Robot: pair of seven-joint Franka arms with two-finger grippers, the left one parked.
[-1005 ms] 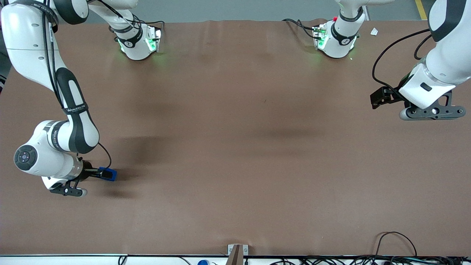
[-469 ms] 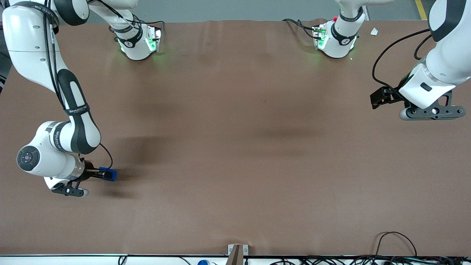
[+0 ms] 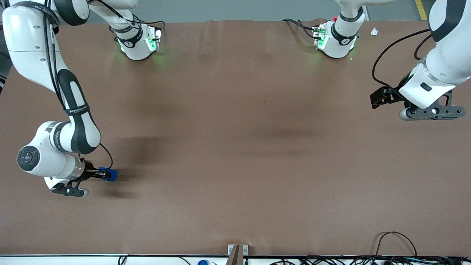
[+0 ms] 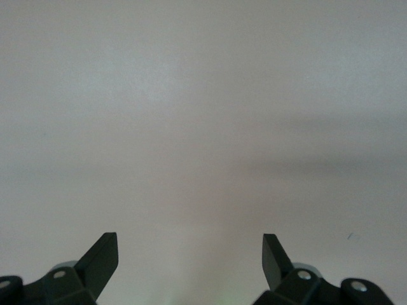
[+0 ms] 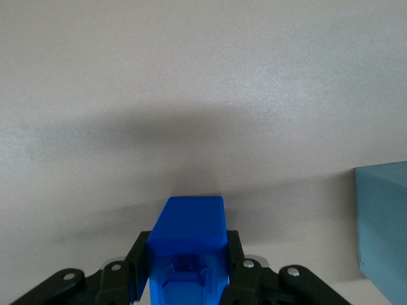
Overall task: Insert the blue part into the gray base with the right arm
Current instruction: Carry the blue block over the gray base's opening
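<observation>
Tool clamps blue part just above table, gray base beside it.

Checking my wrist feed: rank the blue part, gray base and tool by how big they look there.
1. blue part, held in the tool near the camera
2. tool
3. gray base, mostly cut off, so unsure

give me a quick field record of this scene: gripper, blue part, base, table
gripper: shut on the blue part, low over the table at the working arm's end
blue part: clamped between the gripper fingers
gray base: an edge of a block shows in the right wrist view, beside the blue part, apart from it; unseen in the front view
table: brown
</observation>
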